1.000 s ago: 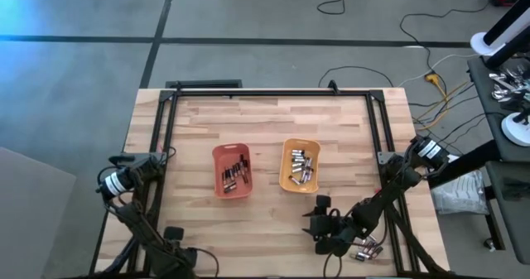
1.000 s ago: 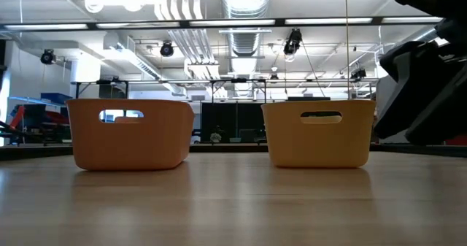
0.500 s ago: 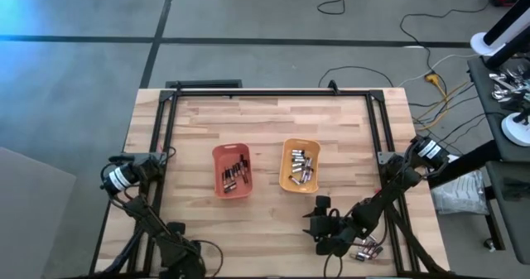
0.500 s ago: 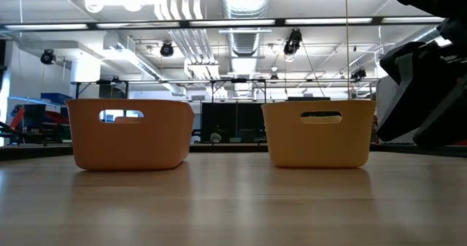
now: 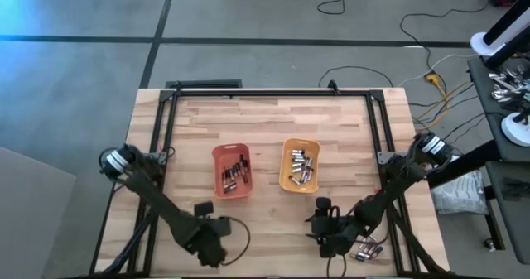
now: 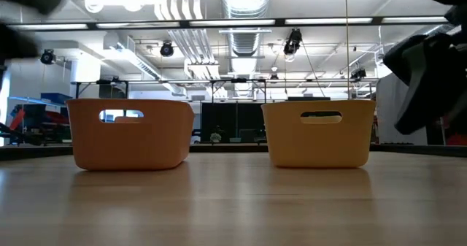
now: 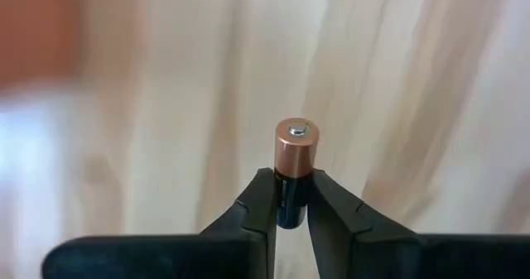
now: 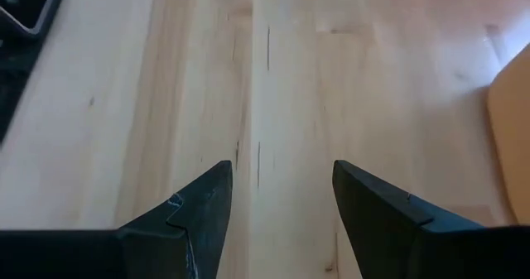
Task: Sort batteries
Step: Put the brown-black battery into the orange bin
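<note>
Left gripper [image 7: 290,209] pinches one battery [image 7: 295,167], dark body with a copper-coloured top end and a small silver stud, standing up between the two fingers [image 7: 258,204]; bare pale wood fills the left wrist view behind it, with an orange blur in that frame's upper left corner. In the high view the left gripper [image 5: 211,238] sits low in the frame, left of centre, below the orange tray [image 5: 219,153], its arm running up toward the table's left edge. The orange tray lies just left of the frame's middle and holds a small cluster of dark batteries [image 5: 234,175]; the yellow tray [image 5: 287,146] lies just beside it to the right, apart from it, and holds silvery batteries [image 5: 301,166]. Right gripper [image 5: 319,229] sits low and right of centre in the high view, below the yellow tray, its fingers [image 8: 199,209] spread wide with nothing between them, only bare table [image 8: 281,88] ahead (a yellow edge shows at the right border of the right wrist view). A loose heap of batteries [image 5: 368,248] lies at the lower right of the high view, near the table's bottom edge, partly under the right arm. In the low view both trays stand on the wood, orange at left [image 6: 131,133], yellow at right [image 6: 319,133], with a dark arm shape at the frame's right edge.
</note>
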Controlling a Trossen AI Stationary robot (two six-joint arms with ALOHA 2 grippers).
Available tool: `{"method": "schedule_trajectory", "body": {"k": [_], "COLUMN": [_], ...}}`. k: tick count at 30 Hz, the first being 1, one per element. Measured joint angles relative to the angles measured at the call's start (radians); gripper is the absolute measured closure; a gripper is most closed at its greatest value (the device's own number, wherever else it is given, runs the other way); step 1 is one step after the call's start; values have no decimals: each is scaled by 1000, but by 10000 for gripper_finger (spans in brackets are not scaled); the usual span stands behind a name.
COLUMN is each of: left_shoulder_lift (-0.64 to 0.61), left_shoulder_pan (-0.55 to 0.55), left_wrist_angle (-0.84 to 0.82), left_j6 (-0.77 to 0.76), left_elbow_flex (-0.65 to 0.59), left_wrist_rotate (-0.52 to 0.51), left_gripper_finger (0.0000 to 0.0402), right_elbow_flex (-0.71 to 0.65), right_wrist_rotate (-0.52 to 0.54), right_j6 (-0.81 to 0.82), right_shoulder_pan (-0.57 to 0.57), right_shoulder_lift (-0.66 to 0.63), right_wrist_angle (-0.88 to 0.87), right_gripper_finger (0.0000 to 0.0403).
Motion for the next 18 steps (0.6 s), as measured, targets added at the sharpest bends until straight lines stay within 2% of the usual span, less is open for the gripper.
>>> {"method": "schedule_trajectory", "body": {"k": [10, 15, 18], "left_shoulder_lift": [-221, -251, -215], "left_shoulder_pan": [247, 429, 536], "left_wrist_angle": [-1, -1, -19], "left_j6": [71, 133, 123], "left_elbow_flex": [106, 73, 42], "left_wrist_rotate": [-266, -296, -235], "left_gripper_finger": [364, 367, 368], "right_elbow_flex": [0, 0, 0], "right_wrist_rotate": [-18, -19, -46], "right_j6": [6, 6, 39], "right_shoulder_pan": [0, 0, 2], "right_shoulder_lift": [-55, -56, -57], "right_wrist_angle": [-9, -17, -37], "right_gripper_finger": [199, 199, 199]}}
